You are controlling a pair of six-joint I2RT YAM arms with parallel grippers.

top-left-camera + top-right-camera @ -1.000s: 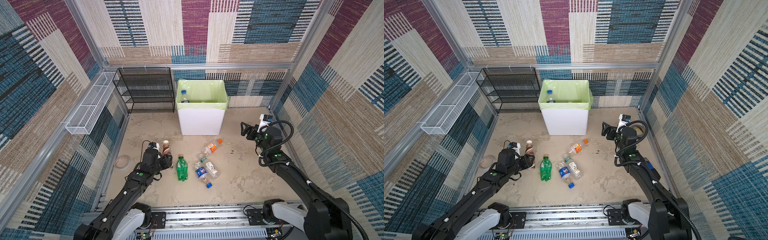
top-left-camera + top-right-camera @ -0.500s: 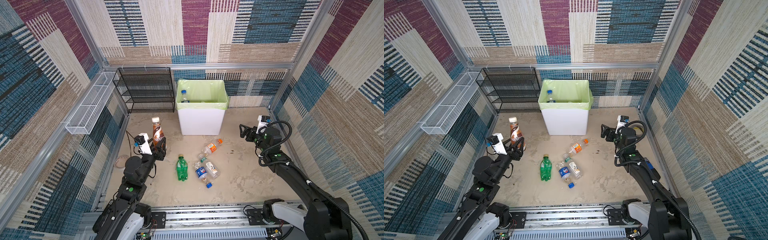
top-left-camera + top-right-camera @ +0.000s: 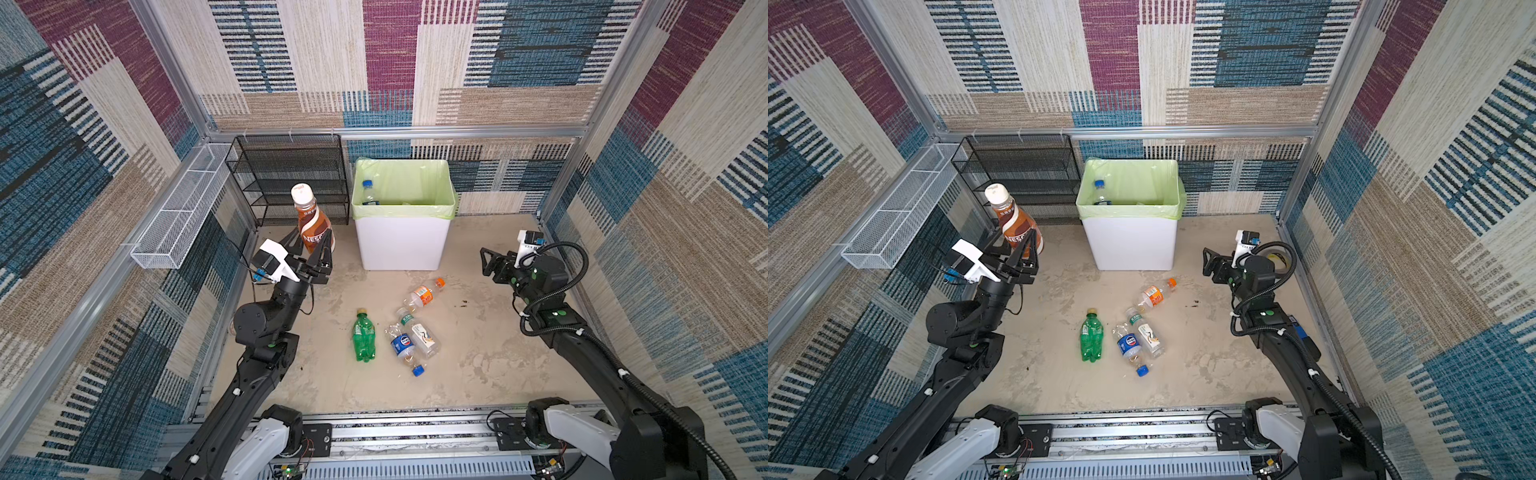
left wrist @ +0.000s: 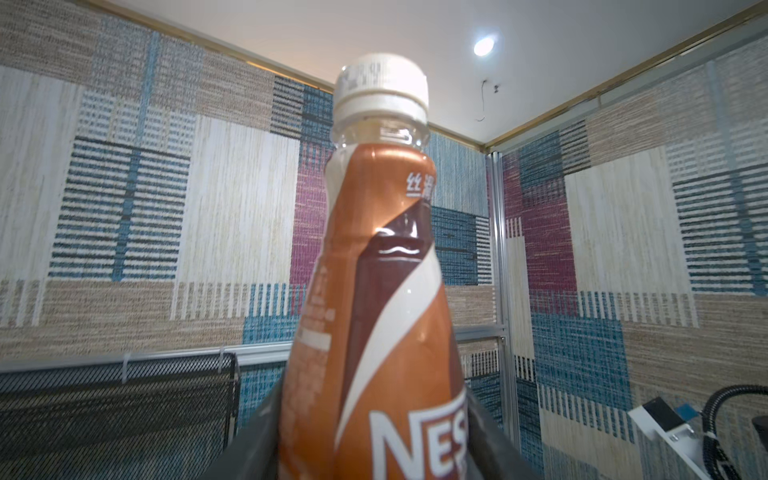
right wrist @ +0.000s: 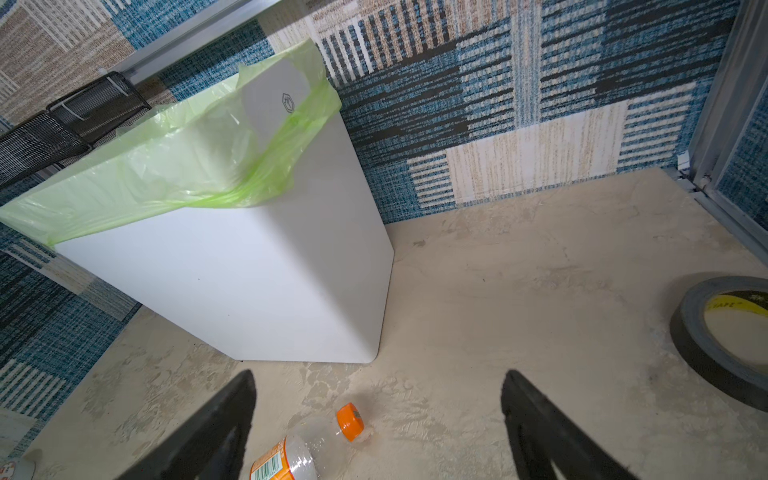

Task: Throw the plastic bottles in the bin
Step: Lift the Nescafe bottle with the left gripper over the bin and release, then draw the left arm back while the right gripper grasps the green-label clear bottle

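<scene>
My left gripper (image 3: 311,246) (image 3: 1015,250) (image 4: 374,440) is shut on a brown bottle (image 3: 312,220) (image 3: 1016,222) (image 4: 386,270) with a white cap, held upright in the air left of the bin (image 3: 401,245) (image 3: 1133,245) (image 5: 249,291). A blue-capped bottle (image 3: 368,192) (image 3: 1100,192) lies inside the bin. On the floor lie a green bottle (image 3: 363,338) (image 3: 1091,337), an orange-capped bottle (image 3: 422,295) (image 3: 1152,295) (image 5: 307,451), a blue-labelled bottle (image 3: 403,347) (image 3: 1130,347) and a clear bottle (image 3: 420,336) (image 3: 1147,333). My right gripper (image 3: 487,262) (image 3: 1208,262) (image 5: 379,378) hangs open and empty, right of the bin, above the orange cap.
A black mesh rack (image 3: 291,178) (image 3: 1021,170) stands against the back wall, left of the bin. A white wire basket (image 3: 178,224) (image 3: 892,220) hangs on the left wall. A grey tape roll (image 5: 723,332) lies on the floor by the right wall.
My left arm has lifted the brown bottle off the floor and raised it upright toward the rack and bin. The right gripper has barely moved.
</scene>
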